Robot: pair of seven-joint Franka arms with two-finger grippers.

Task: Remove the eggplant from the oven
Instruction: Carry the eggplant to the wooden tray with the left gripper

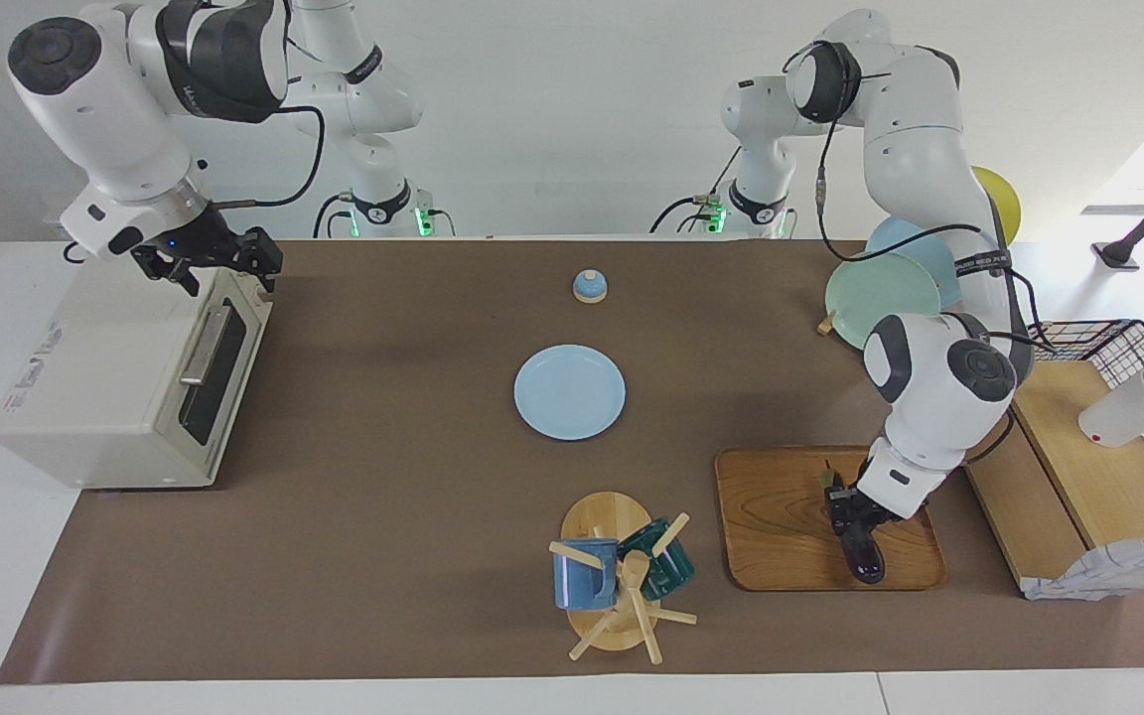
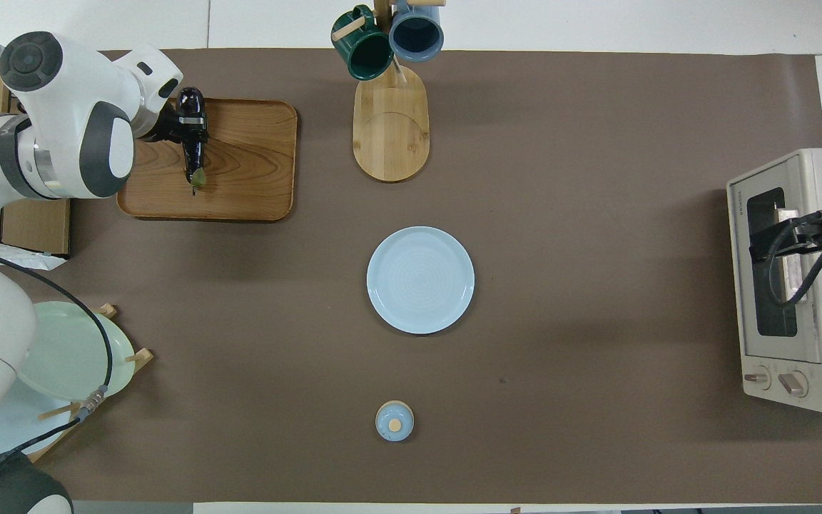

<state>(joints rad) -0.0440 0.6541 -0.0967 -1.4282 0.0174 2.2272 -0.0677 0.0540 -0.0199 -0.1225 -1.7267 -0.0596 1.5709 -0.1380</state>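
Nearest the robots, a small blue dome-shaped bell with a wooden knob [image 1: 589,286] is seen on the brown table mat [image 2: 596,214], with a rack of pale green and blue plates [image 1: 885,293] at the left arm's end of the table. At the right arm's end stands the boxy cream-white toaster oven [image 1: 105,397], its dark glass door shut. The right gripper [image 1: 224,270] is held over the oven's top edge by the door, its jaws spread apart and empty. Farther out, a round pale blue plate [image 2: 420,280] lies at the middle of the mat. Farther still, a rectangular wooden tray [image 2: 240,164] is set toward the left arm's end, and the slim, glossy dark purple eggplant [image 2: 193,153] lies on it, out of the oven. The left gripper [image 1: 855,516] is lowered onto the eggplant, its fingers set on either side of it; whether they are clamped or just loosened cannot be told. Beside the tray, an oval wooden mug stand [image 2: 391,125] carries a dark green mug [image 2: 362,44] and a blue mug [image 2: 417,30].
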